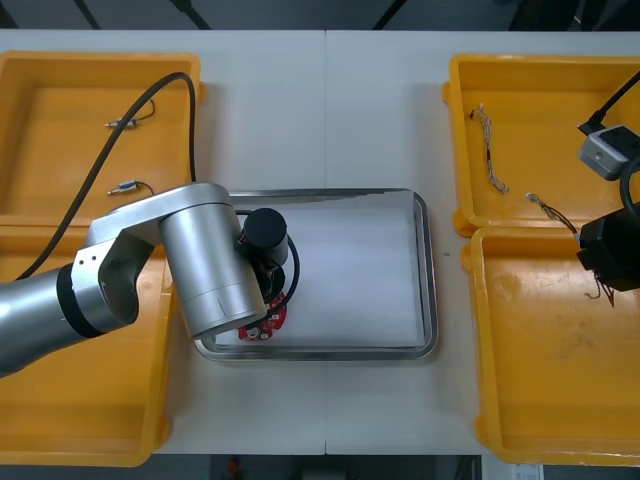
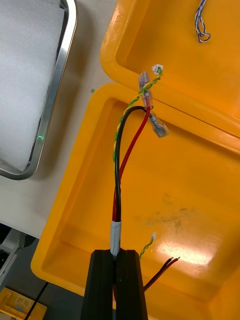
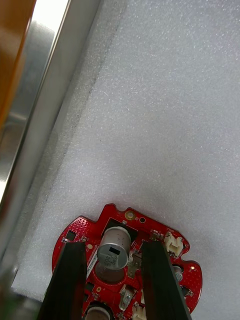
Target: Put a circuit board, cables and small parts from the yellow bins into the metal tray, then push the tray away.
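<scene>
A round red circuit board (image 3: 125,255) lies on the white lining of the metal tray (image 3: 45,115), near its front left corner (image 1: 265,322). My left gripper (image 3: 113,246) is low over it, open, one finger on each side of the board's silver cylinder. At the right, my right gripper (image 2: 118,254) is shut on a green and yellow cable (image 2: 127,150) bundled with a red and a black wire. The bundle hangs above the near right yellow bin (image 2: 190,190), its plug ends at the rim between the two right bins. In the front view that gripper (image 1: 598,262) sits at the right edge.
A twisted blue and white cable (image 1: 490,160) lies in the far right bin (image 1: 540,80). Two small metal parts (image 1: 125,122) rest in the far left bin. The left arm's black hose (image 1: 110,150) crosses the left bins. The tray's right half (image 1: 370,270) is bare.
</scene>
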Robot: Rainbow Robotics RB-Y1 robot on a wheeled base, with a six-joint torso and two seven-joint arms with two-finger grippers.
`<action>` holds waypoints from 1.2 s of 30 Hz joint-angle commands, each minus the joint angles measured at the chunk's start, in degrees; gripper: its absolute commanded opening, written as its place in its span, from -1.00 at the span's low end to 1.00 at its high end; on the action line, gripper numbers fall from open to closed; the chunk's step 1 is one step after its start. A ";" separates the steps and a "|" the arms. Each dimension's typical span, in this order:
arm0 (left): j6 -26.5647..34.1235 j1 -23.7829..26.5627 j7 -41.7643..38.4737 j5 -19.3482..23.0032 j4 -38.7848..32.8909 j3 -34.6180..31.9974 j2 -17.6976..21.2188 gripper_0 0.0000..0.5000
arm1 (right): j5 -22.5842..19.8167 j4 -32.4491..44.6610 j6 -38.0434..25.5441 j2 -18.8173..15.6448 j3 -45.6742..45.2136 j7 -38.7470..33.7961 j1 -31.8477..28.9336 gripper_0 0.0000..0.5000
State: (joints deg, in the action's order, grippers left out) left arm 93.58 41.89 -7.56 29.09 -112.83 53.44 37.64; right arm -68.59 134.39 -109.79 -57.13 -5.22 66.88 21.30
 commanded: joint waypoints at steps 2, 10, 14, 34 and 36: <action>-0.07 2.93 -0.35 -0.08 -1.16 -0.88 0.33 0.35 | 0.03 1.31 -0.21 -2.20 0.12 1.94 1.55 -1.00; 3.80 5.39 -0.09 6.86 -4.68 -8.71 2.18 0.50 | 0.03 1.31 -0.21 -2.20 0.12 1.94 1.55 -1.00; 8.63 7.24 0.71 11.96 -7.41 -13.89 4.46 0.78 | 0.03 1.31 -0.21 -2.20 0.12 1.94 1.55 -1.00; 3.89 9.70 16.79 41.75 -0.81 -31.65 28.37 1.00 | -0.14 0.96 -0.21 -3.08 3.46 1.59 1.99 -1.00; 3.01 9.70 18.28 42.72 0.68 -31.65 29.95 1.00 | -0.23 0.96 -0.21 -2.90 3.72 1.41 1.99 -1.00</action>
State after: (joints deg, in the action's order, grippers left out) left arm 98.22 49.19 10.73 70.01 -114.20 23.45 62.62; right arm -68.58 134.39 -109.80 -57.60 -3.00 66.88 21.46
